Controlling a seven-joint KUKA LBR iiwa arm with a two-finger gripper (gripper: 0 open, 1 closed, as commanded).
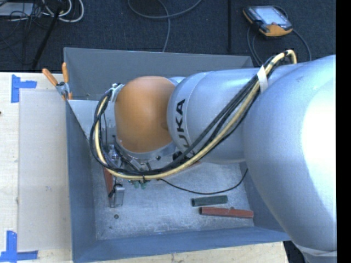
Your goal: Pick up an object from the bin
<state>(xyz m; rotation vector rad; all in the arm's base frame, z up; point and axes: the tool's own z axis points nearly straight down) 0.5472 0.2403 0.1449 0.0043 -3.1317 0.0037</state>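
The arm (pixel 263 130) reaches in from the right and covers most of the bin (pixel 82 201), with its orange cover (pixel 141 114) over the left half. Below the cover the gripper (pixel 115 195) hangs low over the near-left floor; I cannot tell whether it is spread or pressed together. A short red-brown strip (pixel 107 178) lies just to its left, touching or nearly so, and I cannot tell if it is held. Well apart, at the near right, a grey bar (pixel 209 201) and a red stick (pixel 227 212) lie side by side. All three look stiff, thin and light. The strip is probably best taken across its narrow width at mid-length, and it may skid on the metal.
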